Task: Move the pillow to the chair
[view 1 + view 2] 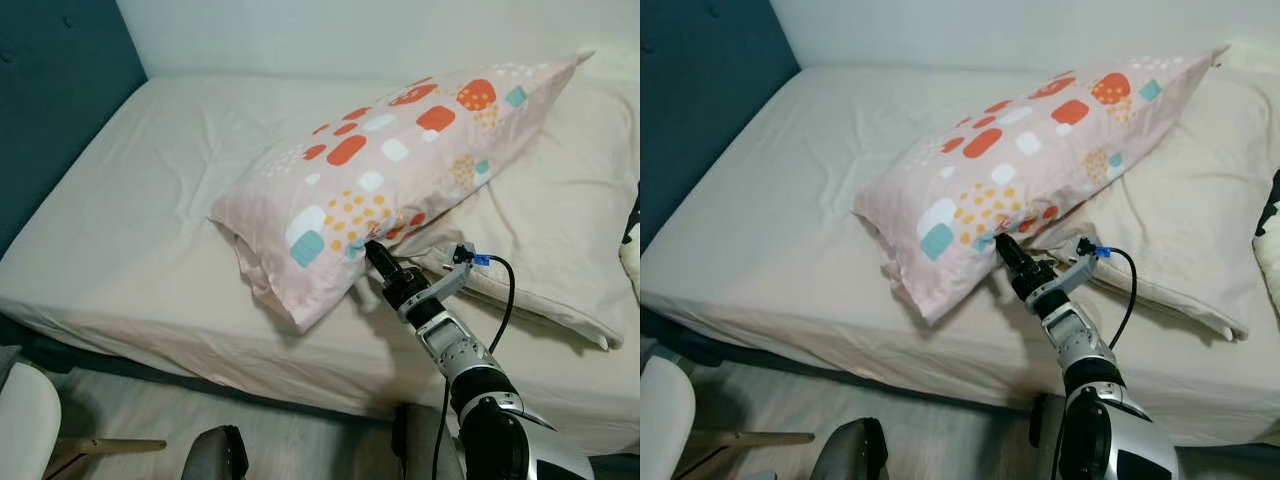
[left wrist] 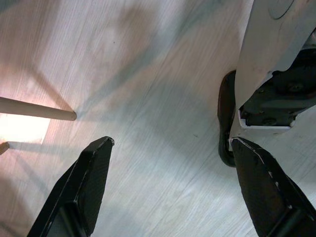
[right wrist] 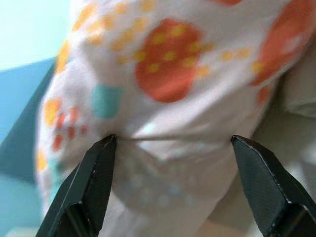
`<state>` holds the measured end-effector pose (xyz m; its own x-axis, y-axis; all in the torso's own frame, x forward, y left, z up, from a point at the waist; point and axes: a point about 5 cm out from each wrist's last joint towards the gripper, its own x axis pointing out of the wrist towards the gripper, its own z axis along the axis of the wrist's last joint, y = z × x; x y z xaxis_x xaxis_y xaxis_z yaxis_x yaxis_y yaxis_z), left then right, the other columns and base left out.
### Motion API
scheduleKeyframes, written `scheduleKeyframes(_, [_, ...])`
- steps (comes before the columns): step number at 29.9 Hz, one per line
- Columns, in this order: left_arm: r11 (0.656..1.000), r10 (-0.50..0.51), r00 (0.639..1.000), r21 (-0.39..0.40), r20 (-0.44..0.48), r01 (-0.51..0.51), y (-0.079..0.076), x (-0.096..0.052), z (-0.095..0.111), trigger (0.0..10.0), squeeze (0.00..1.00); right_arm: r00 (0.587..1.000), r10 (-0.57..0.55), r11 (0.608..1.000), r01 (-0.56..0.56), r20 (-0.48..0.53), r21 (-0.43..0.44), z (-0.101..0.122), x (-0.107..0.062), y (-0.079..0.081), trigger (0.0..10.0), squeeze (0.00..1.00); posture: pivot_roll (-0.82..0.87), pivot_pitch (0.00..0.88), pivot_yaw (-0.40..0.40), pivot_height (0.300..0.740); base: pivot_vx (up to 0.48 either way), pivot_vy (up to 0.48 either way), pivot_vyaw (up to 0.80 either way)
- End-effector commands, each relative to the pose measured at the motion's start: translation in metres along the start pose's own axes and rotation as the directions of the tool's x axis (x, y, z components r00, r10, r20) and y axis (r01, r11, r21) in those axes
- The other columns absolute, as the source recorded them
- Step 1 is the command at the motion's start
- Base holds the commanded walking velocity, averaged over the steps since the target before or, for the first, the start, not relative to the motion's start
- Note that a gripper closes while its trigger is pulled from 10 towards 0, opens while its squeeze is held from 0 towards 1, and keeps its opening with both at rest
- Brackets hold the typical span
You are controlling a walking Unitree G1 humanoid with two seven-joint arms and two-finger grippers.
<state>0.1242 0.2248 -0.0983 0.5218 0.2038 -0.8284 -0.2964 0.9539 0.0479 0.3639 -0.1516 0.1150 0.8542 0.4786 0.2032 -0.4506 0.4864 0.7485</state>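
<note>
The pink pillow (image 1: pixel 400 170) with orange, white and teal patches lies slantwise on the bed, its far end resting on a cream pillow (image 1: pixel 560 230). My right gripper (image 1: pixel 372 250) reaches up to the pillow's near long edge. In the right wrist view the pillow (image 3: pixel 168 74) bulges between the spread black fingers (image 3: pixel 94 177), so the right gripper (image 3: pixel 173 140) is open against the fabric. The white chair seat (image 1: pixel 25 420) and a wooden leg (image 1: pixel 110 447) sit at the lower left. My left gripper (image 2: pixel 170 143) hangs open over the floor beside the chair leg (image 2: pixel 37 109).
The bed (image 1: pixel 150 220) with a beige sheet spans the view, its front edge facing me. A dark blue headboard (image 1: pixel 50 90) stands on the left. A black and white object (image 1: pixel 632 240) pokes in at the right edge. Pale wood floor (image 2: pixel 148 74) lies below.
</note>
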Motion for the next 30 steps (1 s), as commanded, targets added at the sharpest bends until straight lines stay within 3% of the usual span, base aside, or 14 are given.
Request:
scheduleKeyframes(1, [0.999, 0.051, 0.999, -0.016, -0.015, -0.052, 0.012, -0.003, -0.007, 10.0, 0.0, 0.995, 0.091, 0.996, -0.09, -0.047, 0.022, -0.01, 0.001, 0.008, 10.0, 0.0, -0.01, 0.252, 0.042, 0.516, 0.0, 0.0, 0.0])
scheduleKeyframes(9, [0.993, 0.11, 0.994, -0.037, 0.028, -0.109, 0.023, -0.001, 0.007, 10.0, 0.0, 0.966, 0.254, 0.966, -0.251, -0.048, 0.053, -0.006, -0.004, 0.023, 10.0, 0.0, -0.02, 0.248, 0.038, 0.516, 0.0, 0.0, 0.0])
scheduleKeyframes(11, [0.994, 0.105, 0.994, -0.028, 0.026, -0.104, 0.023, 0.0, 0.008, 10.0, 0.0, 0.98, 0.197, 0.98, -0.196, -0.035, 0.042, -0.005, -0.001, 0.02, 10.0, 0.0, -0.02, 0.242, 0.041, 0.516, 0.0, 0.0, 0.0])
scheduleKeyframes(13, [0.995, 0.099, 0.995, -0.021, 0.021, -0.099, 0.022, -0.001, 0.006, 10.0, 0.0, 0.999, 0.027, 0.999, -0.026, -0.034, 0.043, -0.007, 0.003, 0.008, 10.0, 0.0, -0.03, 0.231, 0.042, 0.516, 0.0, 0.0, 0.0])
scheduleKeyframes(15, [0.995, 0.094, 0.995, -0.016, 0.018, -0.094, 0.02, -0.001, 0.005, 10.0, 0.0, 0.997, -0.073, 0.995, 0.075, -0.027, 0.06, -0.009, 0.004, 0.002, 10.0, 0.0, -0.02, 0.226, 0.039, 0.516, 0.0, 0.0, 0.0])
scheduleKeyframes(19, [0.996, 0.09, 0.996, -0.014, 0.016, -0.09, 0.018, -0.001, 0.003, 10.0, 0.0, 0.996, -0.089, 0.992, 0.089, -0.012, 0.084, -0.009, 0.009, 0.005, 10.0, 0.0, -0.02, 0.222, 0.038, 0.516, 0.0, 0.0, 0.0])
scheduleKeyframes(27, [0.996, 0.085, 0.996, -0.012, 0.013, -0.085, 0.015, -0.001, 0.003, 10.0, 0.0, 0.986, -0.161, 0.985, 0.163, -0.05, 0.055, -0.011, 0.045, 0.028, 10.0, 0.0, -0.02, 0.222, 0.034, 0.516, 0.0, 0.0, 0.0])
scheduleKeyframes(30, [0.996, 0.084, 0.996, -0.012, 0.013, -0.084, 0.015, -0.001, 0.003, 10.0, 0.0, 0.987, -0.146, 0.988, 0.149, -0.063, 0.043, -0.014, 0.049, 0.033, 10.0, 0.0, -0.01, 0.22, 0.029, 0.516, 0.0, 0.0, 0.0])
